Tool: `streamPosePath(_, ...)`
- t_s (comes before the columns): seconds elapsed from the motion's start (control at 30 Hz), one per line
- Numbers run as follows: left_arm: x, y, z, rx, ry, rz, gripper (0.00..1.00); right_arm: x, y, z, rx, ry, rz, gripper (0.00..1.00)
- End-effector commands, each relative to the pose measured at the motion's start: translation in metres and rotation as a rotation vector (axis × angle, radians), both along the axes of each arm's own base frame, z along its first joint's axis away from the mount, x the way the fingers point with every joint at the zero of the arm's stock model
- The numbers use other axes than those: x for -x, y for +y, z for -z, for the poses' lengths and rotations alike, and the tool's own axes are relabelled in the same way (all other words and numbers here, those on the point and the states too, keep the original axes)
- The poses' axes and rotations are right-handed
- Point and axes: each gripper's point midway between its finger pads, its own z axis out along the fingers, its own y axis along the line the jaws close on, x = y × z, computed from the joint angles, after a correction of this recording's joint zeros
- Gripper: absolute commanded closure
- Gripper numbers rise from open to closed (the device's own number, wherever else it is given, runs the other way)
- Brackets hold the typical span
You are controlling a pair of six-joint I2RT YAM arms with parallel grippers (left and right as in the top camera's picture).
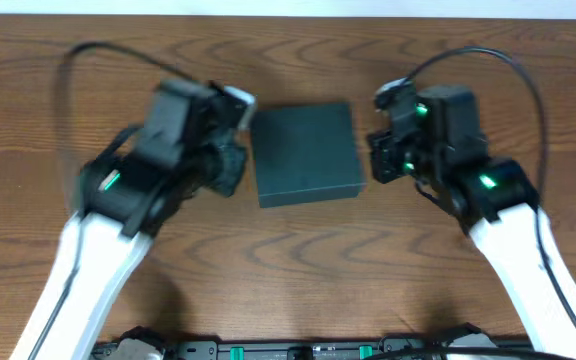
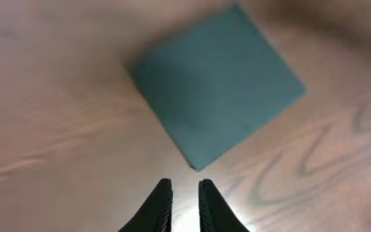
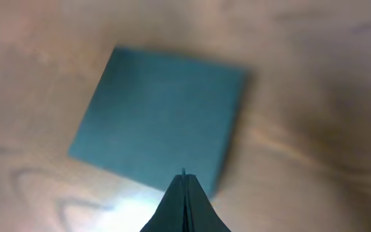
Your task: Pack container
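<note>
The dark teal matte square container (image 1: 305, 152) lies closed on the wooden bench (image 1: 298, 250), apparently packed; left fingers (image 2: 161, 205) slightly spread, right fingers (image 3: 179, 205) pressed together, both empty.

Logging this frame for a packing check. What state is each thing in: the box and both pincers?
container: lid closed, flat on the table, nothing gripping it.
left pincer: nearly shut, narrow gap between fingers, empty, above the table near a box corner.
right pincer: shut, fingers pressed together, empty, at the box's edge.
</note>
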Motion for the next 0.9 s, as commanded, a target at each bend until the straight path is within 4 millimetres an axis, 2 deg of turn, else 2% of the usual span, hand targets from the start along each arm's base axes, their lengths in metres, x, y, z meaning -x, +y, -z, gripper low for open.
streamPosePath(0.0,0.012,0.050,-0.039,-0.108,-0.174,-0.169,0.83,0.001,-0.048,-0.037,0.146,-0.157,0.182,0.99)
streamPosePath(0.1,0.035,0.079,-0.067,-0.132,-0.282,-0.252,0.77,0.019,-0.063,-0.071,0.178,-0.278,0.195,0.99)
streamPosePath(0.23,0.071,0.111,-0.098,-0.127,-0.409,-0.336,0.67,0.057,-0.075,-0.115,0.149,-0.428,0.192,0.99)
streamPosePath(0.33,0.099,0.133,-0.115,-0.112,-0.495,-0.394,0.63,0.091,-0.087,-0.134,0.146,-0.502,0.192,0.99)
streamPosePath(0.43,0.125,0.152,-0.123,-0.102,-0.553,-0.437,0.59,0.122,-0.106,-0.140,0.164,-0.538,0.242,0.99)
streamPosePath(0.47,0.134,0.158,-0.124,-0.104,-0.566,-0.452,0.53,0.131,-0.111,-0.138,0.170,-0.539,0.253,0.99)
streamPosePath(0.5,0.141,0.164,-0.123,-0.109,-0.571,-0.462,0.42,0.141,-0.115,-0.136,0.175,-0.535,0.256,0.99)
streamPosePath(0.53,0.148,0.168,-0.120,-0.116,-0.571,-0.470,0.01,0.150,-0.118,-0.132,0.178,-0.529,0.255,0.99)
streamPosePath(0.7,0.170,0.186,-0.106,-0.171,-0.545,-0.501,0.02,0.181,-0.128,-0.110,0.206,-0.467,0.243,0.96)
streamPosePath(0.8,0.174,0.188,-0.095,-0.204,-0.501,-0.489,0.01,0.186,-0.130,-0.102,0.220,-0.436,0.238,0.76)
streamPosePath(0.83,0.176,0.188,-0.092,-0.214,-0.488,-0.485,0.01,0.185,-0.130,-0.101,0.222,-0.432,0.237,0.63)
streamPosePath(0.87,0.177,0.189,-0.089,-0.223,-0.476,-0.482,0.02,0.185,-0.130,-0.100,0.222,-0.431,0.237,0.29)
